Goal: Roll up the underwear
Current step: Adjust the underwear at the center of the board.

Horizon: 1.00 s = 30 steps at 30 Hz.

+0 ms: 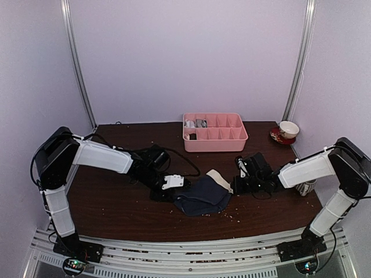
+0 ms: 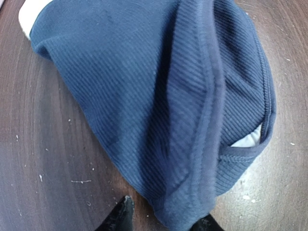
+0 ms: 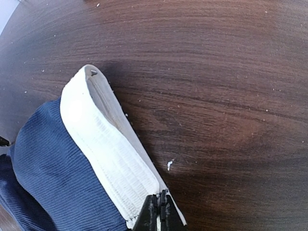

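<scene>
Top cam overlooks whole table (image 1: 116, 202); both wrist cams close on navy underwear (image 2: 159, 96).

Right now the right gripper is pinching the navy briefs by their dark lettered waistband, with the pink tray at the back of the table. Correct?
Not quite. The waistband the right gripper pinches is cream-white and plain, not dark and lettered; the right wrist view shows it. The rest stands: the briefs are navy, and the pink tray sits at the back of the table.

Dark wood table (image 1: 116, 208): navy underwear (image 1: 203, 197), pink tray (image 1: 214, 139), saucer (image 1: 282, 138).
</scene>
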Tool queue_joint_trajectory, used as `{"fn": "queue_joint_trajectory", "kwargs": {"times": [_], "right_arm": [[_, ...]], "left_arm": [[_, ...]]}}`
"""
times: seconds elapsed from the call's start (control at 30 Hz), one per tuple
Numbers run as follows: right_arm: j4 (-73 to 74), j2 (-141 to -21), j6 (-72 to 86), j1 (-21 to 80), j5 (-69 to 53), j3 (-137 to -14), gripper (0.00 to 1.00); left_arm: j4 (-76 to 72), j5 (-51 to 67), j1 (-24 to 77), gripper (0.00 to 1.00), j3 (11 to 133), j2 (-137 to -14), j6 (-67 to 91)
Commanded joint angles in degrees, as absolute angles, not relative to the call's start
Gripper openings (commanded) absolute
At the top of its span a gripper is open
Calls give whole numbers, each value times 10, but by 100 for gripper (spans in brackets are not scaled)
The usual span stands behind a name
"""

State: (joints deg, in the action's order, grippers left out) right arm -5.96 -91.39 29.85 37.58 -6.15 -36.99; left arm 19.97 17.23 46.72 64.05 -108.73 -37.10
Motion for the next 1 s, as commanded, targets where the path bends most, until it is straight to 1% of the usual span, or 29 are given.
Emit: {"fn": "queue_joint_trajectory", "kwargs": {"times": [0.0, 0.07, 0.13, 0.37, 0.6, 0.8, 0.97], "right_arm": [[-48, -900, 301, 379, -46, -378, 0], [-37, -895, 298, 379, -31, -384, 0], [-22, -886, 292, 379, -11, -391, 0], [1, -847, 289, 378, 12, -393, 0], [22, -824, 286, 379, 26, -383, 0], [23, -829, 283, 379, 33, -367, 0], [16, -840, 283, 380, 31, -359, 0]], "left_arm": [[193, 149, 471, 37, 624, -1083, -381], [193, 142, 471, 30, 622, -1082, -382], [191, 131, 471, 20, 617, -1078, -385], [190, 117, 472, 0, 603, -1054, -390], [189, 98, 471, 0, 601, -1034, -392], [178, 71, 475, 0, 590, -1019, -409], [151, 26, 491, 0, 563, -1006, -444]]}}
